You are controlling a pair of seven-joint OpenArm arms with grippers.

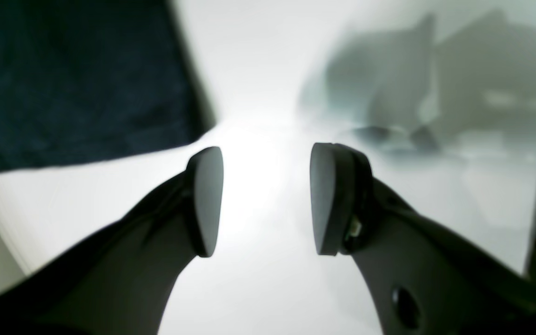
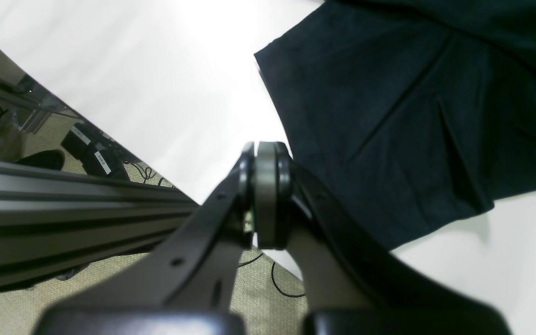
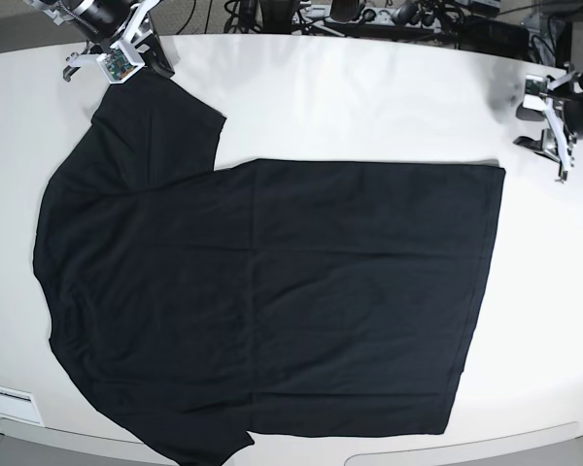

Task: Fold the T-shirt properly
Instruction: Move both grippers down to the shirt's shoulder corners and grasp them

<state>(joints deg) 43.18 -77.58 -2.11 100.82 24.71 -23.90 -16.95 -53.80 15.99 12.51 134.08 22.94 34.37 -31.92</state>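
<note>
1. Left wrist view: the left gripper (image 1: 265, 200) has its pads (image 1: 208, 200) set apart with bare white table (image 1: 268, 288) showing between them — nothing is held. A corner of the black T-shirt (image 1: 72, 79) lies at 10 o'clock, apart from the pads. A blurred grey shadow falls on the table at 1 o'clock.
2. Right wrist view: the right gripper (image 2: 268, 195) has its pads pressed together, gripping nothing. A sleeve of the T-shirt (image 2: 403, 116) spreads at 2 o'clock. A metal rail (image 2: 63, 209) and carpeted floor (image 2: 268, 288) lie at 8 o'clock.
3. Base view: the T-shirt (image 3: 272, 311) lies flat across the table (image 3: 369, 97), sleeves at 9 o'clock, hem at 3 o'clock. The right gripper (image 3: 117, 63) sits at 11 o'clock by the upper sleeve — contact cannot be judged; the left gripper (image 3: 554, 121) sits at 2 o'clock, just off the hem corner.
</note>
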